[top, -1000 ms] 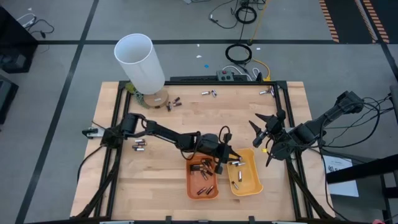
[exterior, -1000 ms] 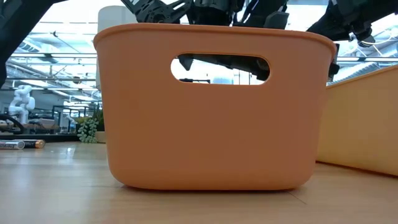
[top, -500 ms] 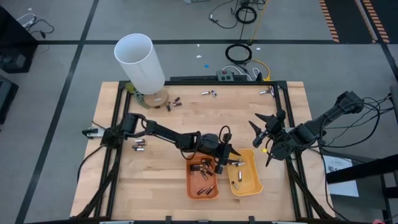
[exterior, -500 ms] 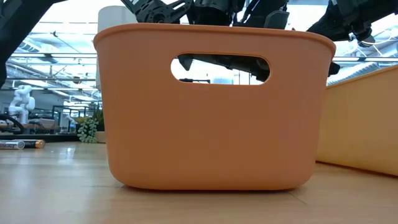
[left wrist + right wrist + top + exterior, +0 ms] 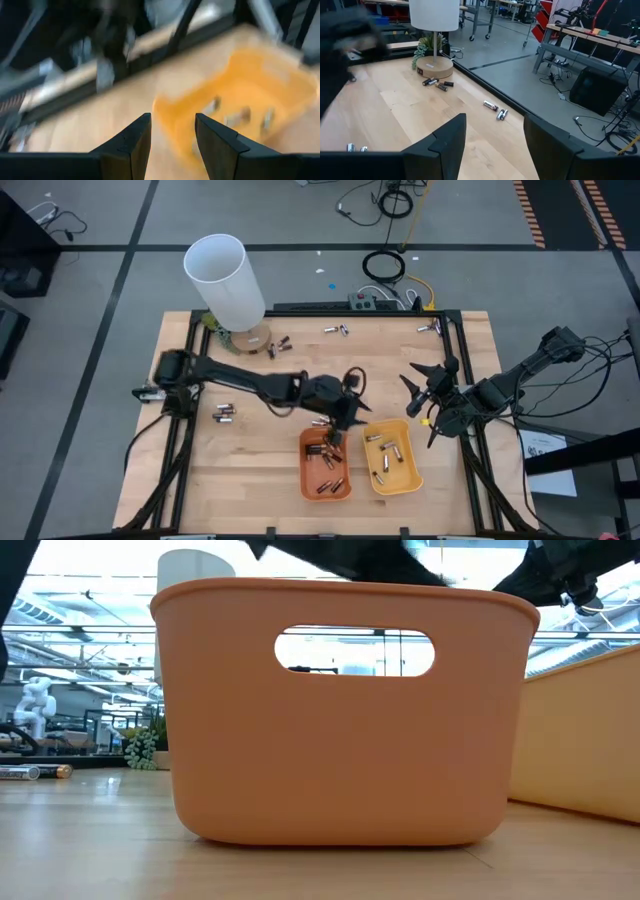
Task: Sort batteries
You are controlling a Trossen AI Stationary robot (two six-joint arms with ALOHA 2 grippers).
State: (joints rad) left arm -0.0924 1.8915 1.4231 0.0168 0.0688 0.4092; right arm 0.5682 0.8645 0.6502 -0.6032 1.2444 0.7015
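Watching the left gripper [image 5: 340, 420], you could bump the orange tray [image 5: 326, 469] or the yellow tray [image 5: 392, 457], because it hangs just above their far edges and the wrist view is blurry. Its fingers [image 5: 131, 142] stand apart with nothing between them. The right gripper [image 5: 425, 392] waits near the table's right edge, partly open and empty. Batteries [image 5: 325, 457] lie in both trays. Loose ones sit by the white tube's base [image 5: 279, 345], at the far edge [image 5: 336, 330] and on the left [image 5: 224, 413]
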